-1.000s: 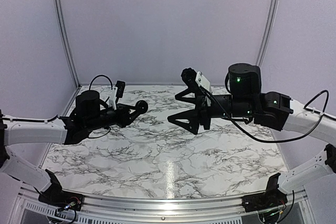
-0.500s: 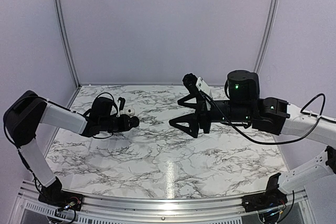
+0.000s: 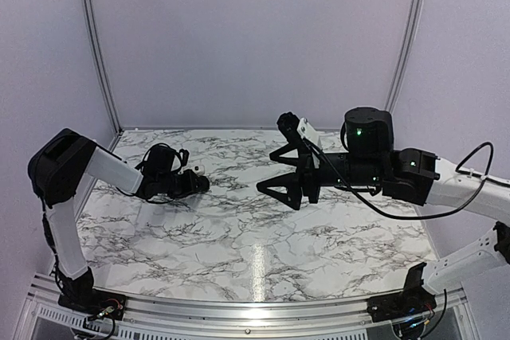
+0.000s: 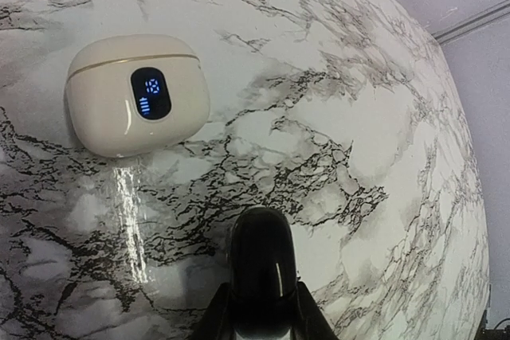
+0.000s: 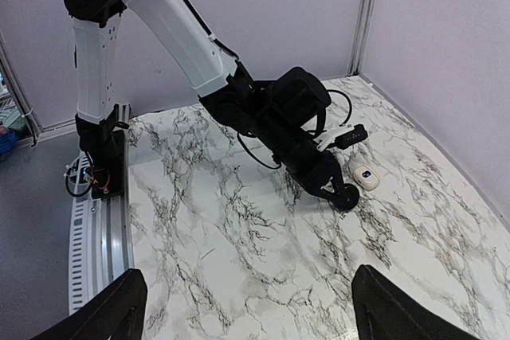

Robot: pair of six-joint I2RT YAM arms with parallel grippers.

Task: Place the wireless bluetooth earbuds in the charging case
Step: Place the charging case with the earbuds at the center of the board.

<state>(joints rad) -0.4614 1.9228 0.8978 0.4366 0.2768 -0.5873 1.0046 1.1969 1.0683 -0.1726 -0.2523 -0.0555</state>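
Tabletop [image 3: 239, 236]: white marble-look w/ black veins, glossy, glare streak near centre-front. Back wall [image 3: 255, 37] + side walls plain pale lilac. Metal corner posts [image 3: 96, 45] L & R. Slotted alu rail [image 3: 239, 310] along near edge. Grey floor [image 5: 32, 220] beside table, rt wrist view.

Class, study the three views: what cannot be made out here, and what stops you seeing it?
- Earbuds: in no view; the charging case is shut, so its lid hides whether they are inside.
- Its display: right wrist view, too small to read.
- Left gripper: left wrist view, cut off by the bottom edge; only the jaws' tip shows.
- Right gripper: right wrist view, cut off by the bottom edge.
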